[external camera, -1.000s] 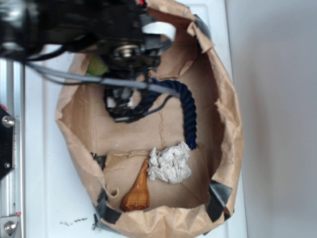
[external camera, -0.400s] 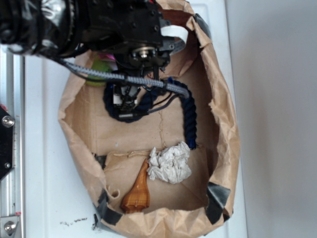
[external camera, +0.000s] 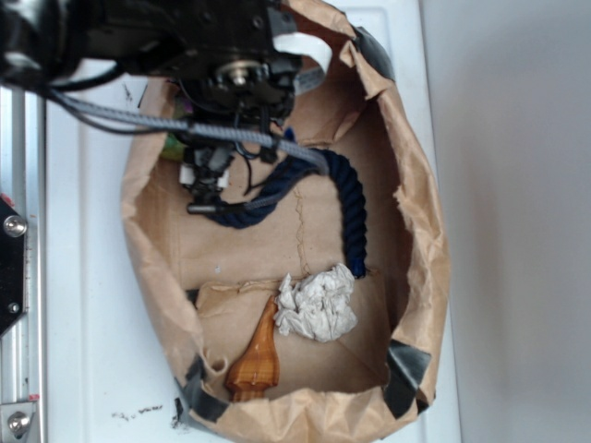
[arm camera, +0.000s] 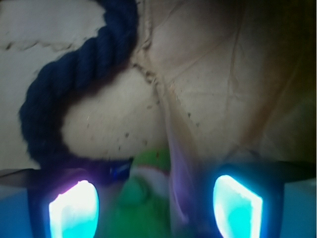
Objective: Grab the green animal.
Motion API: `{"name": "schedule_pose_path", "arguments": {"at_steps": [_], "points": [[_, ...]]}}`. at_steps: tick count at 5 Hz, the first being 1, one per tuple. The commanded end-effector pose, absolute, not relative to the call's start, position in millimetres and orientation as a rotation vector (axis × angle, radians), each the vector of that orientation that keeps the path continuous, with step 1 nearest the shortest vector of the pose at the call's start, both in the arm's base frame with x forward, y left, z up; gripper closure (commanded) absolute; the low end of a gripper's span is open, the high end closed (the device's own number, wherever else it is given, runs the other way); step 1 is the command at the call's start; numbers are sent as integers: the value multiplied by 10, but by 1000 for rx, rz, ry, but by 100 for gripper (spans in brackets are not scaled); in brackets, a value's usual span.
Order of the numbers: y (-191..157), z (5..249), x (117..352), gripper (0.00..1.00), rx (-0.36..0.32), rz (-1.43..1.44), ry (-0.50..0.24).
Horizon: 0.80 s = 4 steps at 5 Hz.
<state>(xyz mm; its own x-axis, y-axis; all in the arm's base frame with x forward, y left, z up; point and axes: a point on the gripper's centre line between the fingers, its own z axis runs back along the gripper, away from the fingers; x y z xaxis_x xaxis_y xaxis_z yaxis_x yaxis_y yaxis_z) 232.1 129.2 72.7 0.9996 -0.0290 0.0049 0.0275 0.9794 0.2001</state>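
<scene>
Gripper (arm camera: 156, 198) status: fingers spread apart, nothing clamped between them. In the wrist view the two glowing fingertips (arm camera: 74, 206) stand at 7 and 5 o'clock of the frame, with the green animal (arm camera: 143, 198) at 6 o'clock in the gap between them. Whether either pad touches the plush cannot be told; the near field is blurred.

Position of the target: the green animal lies on the floor of the brown paper bag (external camera: 420, 231), close to the bag wall at 10 o'clock in the exterior view. There only a small green sliver (external camera: 172, 145) shows, just beside the arm, which covers the rest. A crease of the bag paper runs close past the toy's right side in the wrist view.

Other contents: the navy rope (external camera: 351, 208) curves from 12 o'clock toward the centre of the bag, and one loop ends just beside the toy at 9 o'clock in the wrist view. The crumpled white paper ball (external camera: 316, 303) and the brown wooden piece (external camera: 254, 360) lie at 6 o'clock, well apart from the gripper.

Progress: approach and alignment appear largely complete, since the toy sits between the open fingers. Grasp not yet made. Remaining, by judgement: settle fully around the plush, press the fingers together, lift clear. Risk: catching the rope end or the bag crease together with the toy.
</scene>
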Motion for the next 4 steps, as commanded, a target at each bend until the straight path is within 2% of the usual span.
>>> {"name": "schedule_pose_path", "arguments": {"at_steps": [1, 3, 4], "points": [[1358, 863, 1854, 0, 314, 5, -32], [1255, 549, 1657, 0, 381, 2, -43], [1185, 405, 1638, 0, 384, 31, -52]]}}
